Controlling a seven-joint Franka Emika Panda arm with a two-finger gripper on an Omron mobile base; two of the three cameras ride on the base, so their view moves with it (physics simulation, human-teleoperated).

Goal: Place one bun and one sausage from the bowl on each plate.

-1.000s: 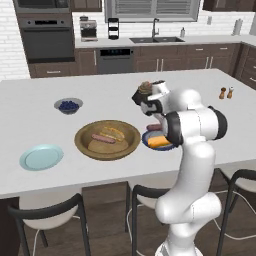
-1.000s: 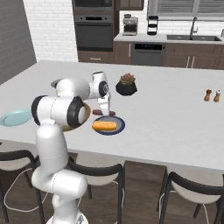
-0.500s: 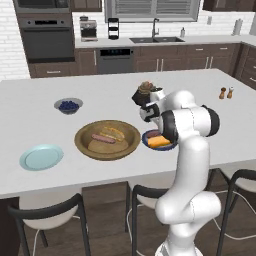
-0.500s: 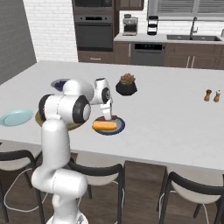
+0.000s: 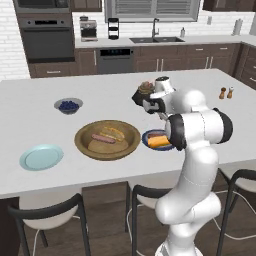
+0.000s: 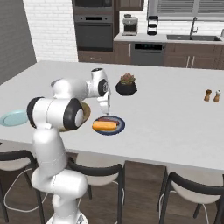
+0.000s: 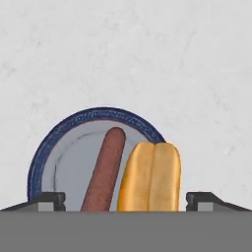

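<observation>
While the gripper [image 7: 126, 199] hangs with jaws spread wide and empty above the navy plate [image 7: 74, 129], a sausage [image 7: 104, 169] and bun [image 7: 150, 175] lie side by side on it, with the wooden bowl [image 5: 108, 138] and pale-blue plate [image 5: 41, 156] beyond.

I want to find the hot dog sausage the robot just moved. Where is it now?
The sausage lies on the dark navy plate, right beside the bun, in the hand view. That plate sits on the counter near the wooden bowl.
</observation>
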